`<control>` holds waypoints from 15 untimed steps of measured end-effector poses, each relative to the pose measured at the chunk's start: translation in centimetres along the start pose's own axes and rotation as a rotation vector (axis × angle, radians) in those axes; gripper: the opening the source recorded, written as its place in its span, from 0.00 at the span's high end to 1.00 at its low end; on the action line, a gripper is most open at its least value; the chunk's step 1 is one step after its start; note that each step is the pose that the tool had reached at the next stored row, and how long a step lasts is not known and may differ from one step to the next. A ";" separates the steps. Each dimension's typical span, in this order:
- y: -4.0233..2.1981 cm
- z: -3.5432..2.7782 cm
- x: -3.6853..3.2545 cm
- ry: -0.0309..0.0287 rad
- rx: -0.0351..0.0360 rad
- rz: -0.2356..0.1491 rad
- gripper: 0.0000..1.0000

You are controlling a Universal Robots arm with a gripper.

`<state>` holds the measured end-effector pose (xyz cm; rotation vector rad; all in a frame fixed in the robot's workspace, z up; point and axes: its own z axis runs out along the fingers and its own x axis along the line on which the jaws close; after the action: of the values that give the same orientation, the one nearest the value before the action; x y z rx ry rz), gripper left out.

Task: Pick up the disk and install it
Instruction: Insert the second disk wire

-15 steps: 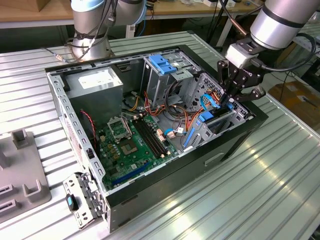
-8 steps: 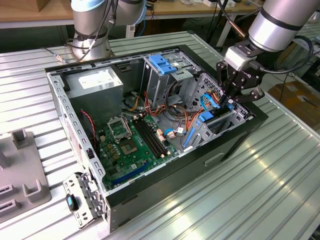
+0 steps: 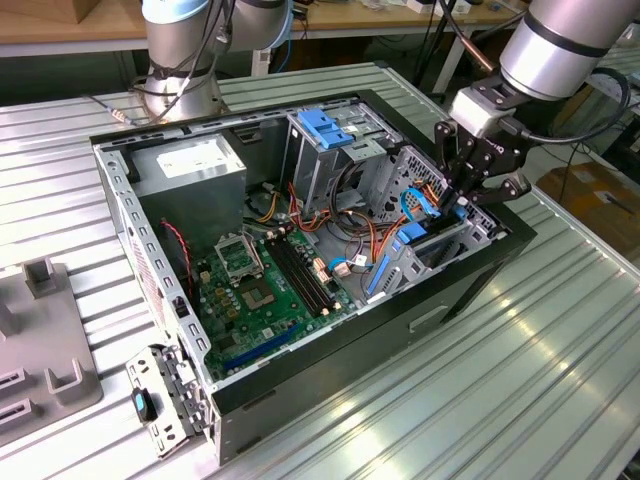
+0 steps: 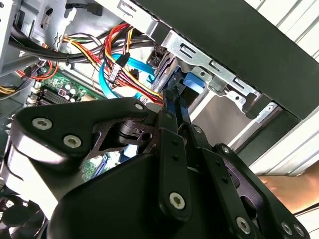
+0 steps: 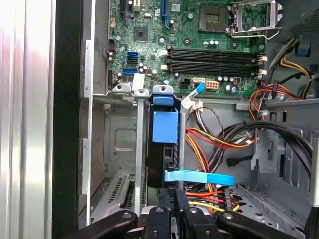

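Note:
The disk (image 3: 412,240) stands on edge in the drive bay at the case's end on the exterior view's right, its blue carrier showing between grey metal walls. In the first wrist view the disk (image 5: 164,127) is seen edge-on, sunk into the bay slot, with a blue tab lying across it. My gripper (image 3: 457,200) reaches down from above the bay and is shut on the disk's upper edge. Both wrist views show the black fingers pinched together on the thin carrier: gripper (image 5: 175,193), gripper (image 4: 175,99), blue carrier (image 4: 193,82).
The open computer case (image 3: 150,290) holds a green motherboard (image 3: 265,275), a power supply (image 3: 190,165) and a tall grey cage with a blue bracket (image 3: 325,125). Coloured cables (image 5: 214,139) run beside the bay. A grey fixture (image 3: 40,340) sits on the exterior view's left.

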<state>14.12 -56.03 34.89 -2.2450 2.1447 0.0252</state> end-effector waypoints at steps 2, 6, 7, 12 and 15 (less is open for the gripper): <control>0.00 0.14 0.01 0.0000 0.0000 0.000 0.84; 0.01 0.38 0.01 0.0000 0.0001 0.000 0.84; 0.01 0.45 0.02 -0.0002 0.0000 0.000 0.84; 0.03 0.82 0.03 0.0001 0.0000 0.000 0.84; 0.04 0.96 0.04 -0.0002 0.0001 0.000 0.84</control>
<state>14.09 -56.03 33.93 -2.2449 2.1446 0.0253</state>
